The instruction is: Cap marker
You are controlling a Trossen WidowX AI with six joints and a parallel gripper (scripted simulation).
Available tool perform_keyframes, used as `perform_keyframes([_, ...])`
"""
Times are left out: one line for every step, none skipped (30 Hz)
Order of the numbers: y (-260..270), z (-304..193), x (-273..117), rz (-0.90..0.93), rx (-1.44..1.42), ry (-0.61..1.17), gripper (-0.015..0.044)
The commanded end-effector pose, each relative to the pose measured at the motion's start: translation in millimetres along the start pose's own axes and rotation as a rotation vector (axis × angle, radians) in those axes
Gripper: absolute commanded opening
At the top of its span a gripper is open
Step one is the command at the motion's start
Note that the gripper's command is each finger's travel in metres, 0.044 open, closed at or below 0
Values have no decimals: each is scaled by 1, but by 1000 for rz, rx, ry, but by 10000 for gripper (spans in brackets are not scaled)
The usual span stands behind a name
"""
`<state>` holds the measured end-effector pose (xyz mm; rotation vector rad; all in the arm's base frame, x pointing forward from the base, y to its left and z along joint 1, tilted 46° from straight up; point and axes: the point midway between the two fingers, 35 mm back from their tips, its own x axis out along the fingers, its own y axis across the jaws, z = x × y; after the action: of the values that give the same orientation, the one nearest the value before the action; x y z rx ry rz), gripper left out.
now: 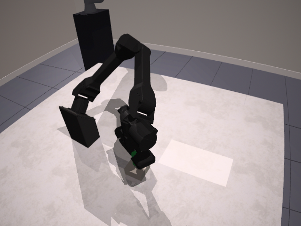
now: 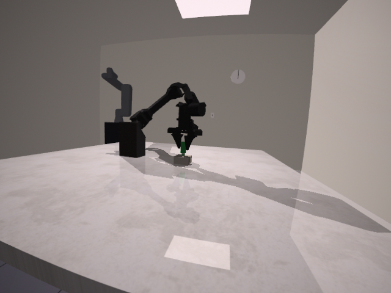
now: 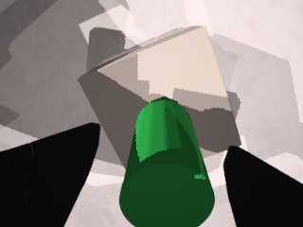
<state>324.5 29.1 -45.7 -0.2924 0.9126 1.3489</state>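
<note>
The green cap (image 1: 133, 154) (image 2: 182, 144) (image 3: 166, 156) stands upright over the marker in the holder block (image 1: 138, 173) (image 2: 182, 160) (image 3: 182, 61). In the exterior view, a short piece of the marker (image 2: 182, 154) shows between the cap's lower end and the block; the rest is hidden. I cannot tell whether the cap is fully on. My gripper (image 2: 182, 148) (image 3: 164, 145) is open, with one finger on each side of the cap. In the wrist view, gaps show between the cap and both fingers. In the top view, the gripper covers much of the cap.
The arm's base (image 1: 82, 128) (image 2: 132, 139) stands on the table (image 1: 242, 126) (image 2: 95, 214), left of the block. A dark pedestal (image 1: 96, 36) carrying another arm stands on the floor beyond the table. Bright light patches and arm shadows lie on the tabletop.
</note>
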Motion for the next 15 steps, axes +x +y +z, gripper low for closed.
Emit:
perform_keyframes([0, 0, 0, 0, 0, 0, 394])
perform_keyframes([0, 0, 0, 0, 0, 0, 420])
perform_keyframes([0, 0, 0, 0, 0, 0, 440])
perform_keyframes([0, 0, 0, 0, 0, 0, 440])
perform_keyframes([0, 0, 0, 0, 0, 0, 440])
perform_keyframes([0, 0, -3, -1, 0, 0, 440])
perform_keyframes([-2, 0, -12, -1, 0, 2, 440])
perform_keyframes([-3, 0, -27, -2, 0, 3, 440])
perform_keyframes([-3, -1, -47, -2, 1, 4, 440])
perform_keyframes([-2, -1, -63, -2, 1, 4, 440])
perform_keyframes([-1, -1, -72, -1, 0, 3, 440])
perform_keyframes([0, -1, -75, -1, 0, 3, 440])
perform_keyframes([0, -1, -75, -1, 0, 3, 440])
perform_keyframes([0, -1, -75, -1, 0, 3, 440])
perform_keyframes([0, -1, -75, -1, 0, 3, 440])
